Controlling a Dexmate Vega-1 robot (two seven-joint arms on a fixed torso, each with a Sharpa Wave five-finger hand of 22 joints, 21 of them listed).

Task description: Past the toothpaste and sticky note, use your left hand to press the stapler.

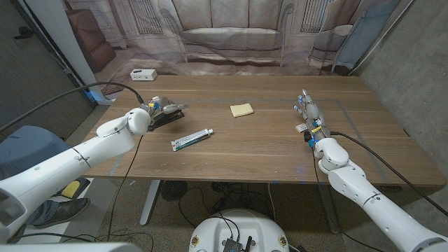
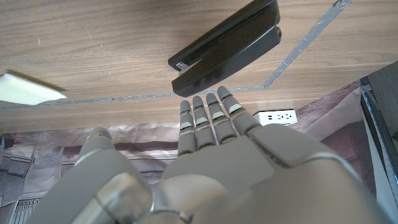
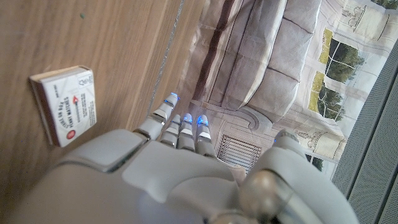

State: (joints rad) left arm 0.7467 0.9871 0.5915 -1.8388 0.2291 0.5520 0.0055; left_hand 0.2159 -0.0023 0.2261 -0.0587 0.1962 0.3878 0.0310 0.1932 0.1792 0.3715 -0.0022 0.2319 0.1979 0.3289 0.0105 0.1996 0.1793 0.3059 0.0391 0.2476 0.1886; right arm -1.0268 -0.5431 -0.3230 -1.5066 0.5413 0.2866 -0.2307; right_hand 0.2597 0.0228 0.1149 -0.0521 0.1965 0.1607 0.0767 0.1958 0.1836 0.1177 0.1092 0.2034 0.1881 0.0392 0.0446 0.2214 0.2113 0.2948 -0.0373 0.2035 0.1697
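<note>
Stapler [image 1: 166, 115] at ten o'clock on worktop [image 1: 266, 150], beyond toothpaste [image 1: 192, 140] and note [image 1: 241, 110]. Left hand [image 1: 155, 108] above it, fingers [image 2: 208, 115] straight, pressed together, empty. Best lowered squarely onto top arm, pressing near front end.

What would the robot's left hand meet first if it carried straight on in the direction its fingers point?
Most likely the black stapler. In the left wrist view the left hand has its fingers extended straight towards the stapler's side, with only a thin strip of wooden table between. How high the hand is above the table is unclear.
</note>
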